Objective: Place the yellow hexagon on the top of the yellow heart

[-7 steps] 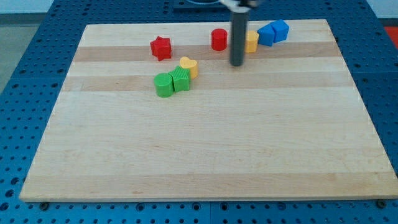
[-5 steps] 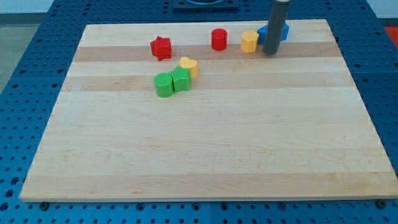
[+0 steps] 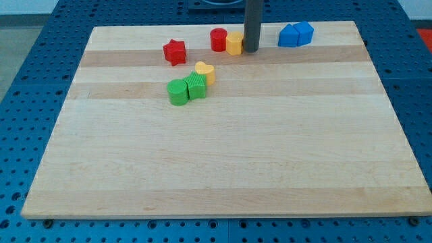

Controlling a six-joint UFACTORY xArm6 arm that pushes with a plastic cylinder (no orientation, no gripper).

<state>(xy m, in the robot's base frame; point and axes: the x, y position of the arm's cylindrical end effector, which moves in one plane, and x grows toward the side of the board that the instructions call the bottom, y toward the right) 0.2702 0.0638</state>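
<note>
So the wooden board fills most of the view, sitting on a blue pegboard table, and all the blocks are up in the top half. Biggest clump is the two green blocks, touching each other, w/ the yellow heart pressed against the upper right one. Two blue blocks sit together at the top right, near the board's edge. Red star is on its own up and left of the heart.

Now the change: half a sec ago the yellow hexagon was further right, just beside the blue pair, and the red cylinder had a gap to it. Both have slid toward the view's left since, and the hexagon is now touching the cylinder's right side. My tip swung round from the hexagon's right and is pressed right up against its right side. No jaws on this thing, it's just a plain rod, so nothing to spread or pinch, it only shoves.

What that means imo: hexagon is closer to the spot above the heart but still up and right of it, not there yet. Also the cylinder is getting bulldozed along, so prob need to come at the hexagon from above-right and steer it down-left, away from the red one.
</note>
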